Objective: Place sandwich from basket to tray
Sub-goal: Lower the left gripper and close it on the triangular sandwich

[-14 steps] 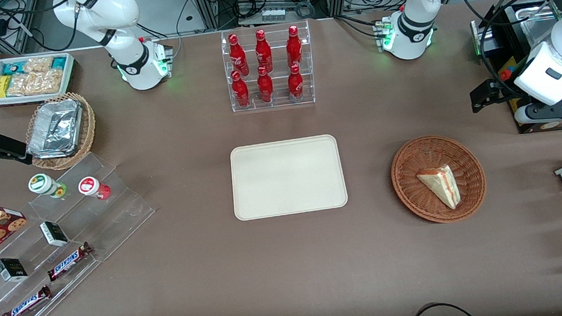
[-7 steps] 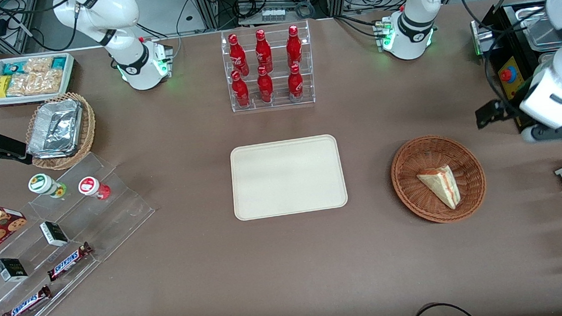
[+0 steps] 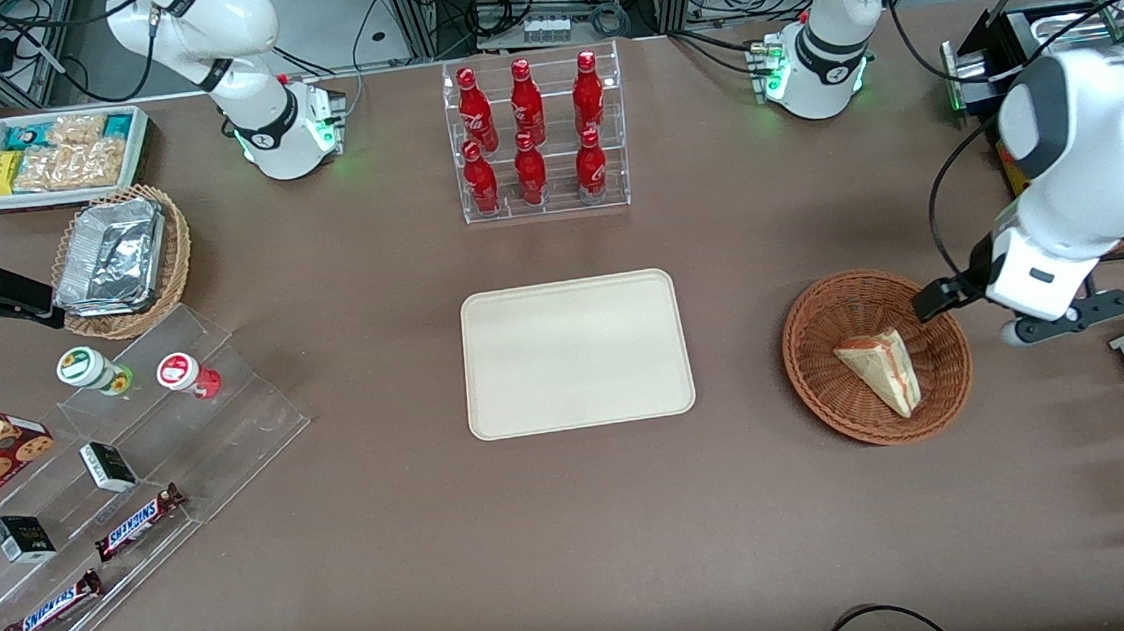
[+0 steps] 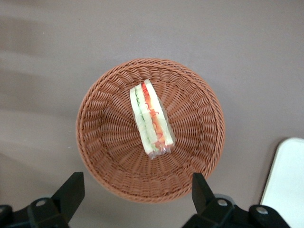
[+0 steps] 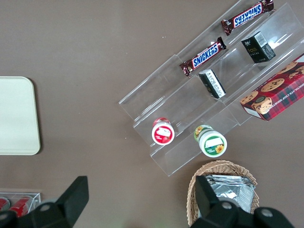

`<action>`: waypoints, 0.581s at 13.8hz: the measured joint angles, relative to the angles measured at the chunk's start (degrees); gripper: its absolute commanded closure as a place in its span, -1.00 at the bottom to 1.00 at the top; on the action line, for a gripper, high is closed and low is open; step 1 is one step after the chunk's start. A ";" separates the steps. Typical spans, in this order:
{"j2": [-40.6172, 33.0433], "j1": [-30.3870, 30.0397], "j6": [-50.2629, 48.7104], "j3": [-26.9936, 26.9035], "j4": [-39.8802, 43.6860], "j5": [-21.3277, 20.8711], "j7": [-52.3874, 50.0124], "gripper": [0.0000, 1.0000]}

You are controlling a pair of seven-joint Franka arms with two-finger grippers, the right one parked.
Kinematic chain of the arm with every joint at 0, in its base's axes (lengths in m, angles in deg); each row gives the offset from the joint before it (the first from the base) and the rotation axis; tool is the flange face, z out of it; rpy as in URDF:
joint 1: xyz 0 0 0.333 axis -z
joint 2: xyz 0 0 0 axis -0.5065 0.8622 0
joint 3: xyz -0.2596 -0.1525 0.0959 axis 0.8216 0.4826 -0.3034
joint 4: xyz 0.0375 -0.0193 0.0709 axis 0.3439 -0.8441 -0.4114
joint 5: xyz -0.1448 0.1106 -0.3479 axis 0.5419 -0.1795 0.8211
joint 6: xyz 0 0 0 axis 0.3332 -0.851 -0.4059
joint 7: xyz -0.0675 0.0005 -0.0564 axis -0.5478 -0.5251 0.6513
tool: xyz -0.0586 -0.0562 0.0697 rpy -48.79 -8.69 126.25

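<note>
We saw the sandwich [image 3: 880,371] lying in the basket [image 3: 823,375], approx. mid-basket, filling edge up in the wrist view [image 4: 152,118]. Basket [image 4: 102,137] sat on the tabletop [image 3: 539,538] toward the working arm's end, well apart from the tray [image 3: 575,355], which lay bare at the tabletop's centre. Our gripper [image 4: 135,197] hung above the basket's edge w/ jaws spread wide, holding nothing, not touching sandwich or wicker; in the front view the gripper [image 3: 1018,315] showed just beside the basket rim. A corner of the tray [image 4: 287,185] showed near the basket.
</note>
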 measured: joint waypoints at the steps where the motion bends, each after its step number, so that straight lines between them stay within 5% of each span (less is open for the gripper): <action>1: 0.40 0.00 2.68 0.01 -1.99 0.01 -2.06 -1.00; 8: 5.34 0.26 18.90 0.31 -10.60 0.05 -10.40 -1.00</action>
